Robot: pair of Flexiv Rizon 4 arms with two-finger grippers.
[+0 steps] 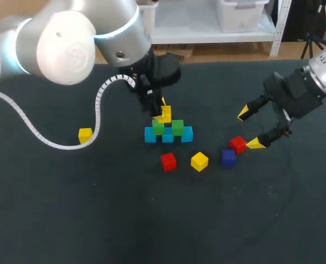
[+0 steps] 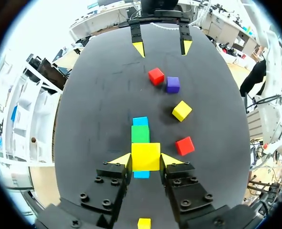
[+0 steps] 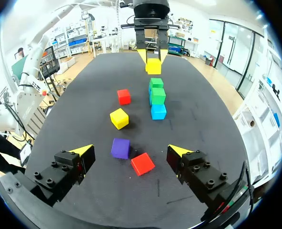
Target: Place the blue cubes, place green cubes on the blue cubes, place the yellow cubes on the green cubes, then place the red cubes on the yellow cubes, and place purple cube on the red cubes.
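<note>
The held yellow cube (image 1: pixel 165 114) sits just above centre in the head view, pinched from two sides by the yellow tips of your left tool (image 1: pixel 164 113). The left wrist view shows both tips pressed against its faces. It hangs over the two green cubes (image 1: pixel 168 127), which rest side by side on a row of three blue cubes (image 1: pixel 168 136). That looks like a pyramid with each layer bridging the seams of the one beneath, so the yellow is probably meant to sit across the join between the greens. It does not touch them yet but hovers well clear. The grip comes from above, likely so the tips stay off the lower layers. To the lower right of the stack, the loose pieces lie on the table (image 1: pixel 97 220): a red cube (image 1: pixel 168 161), a spare yellow cube (image 1: pixel 199 161), then a purple cube (image 1: pixel 228 157) with a second red cube (image 1: pixel 238 144) just beside it. A lone yellow cube (image 1: pixel 85 135) lies well apart at the left, next to your left arm's cable. Your right tool (image 1: pixel 249 128) waits at the right of the frame with its tips spread wide and nothing between them. One tip is near the second red cube, so it is well placed to fetch a red once the yellows are down.
</note>
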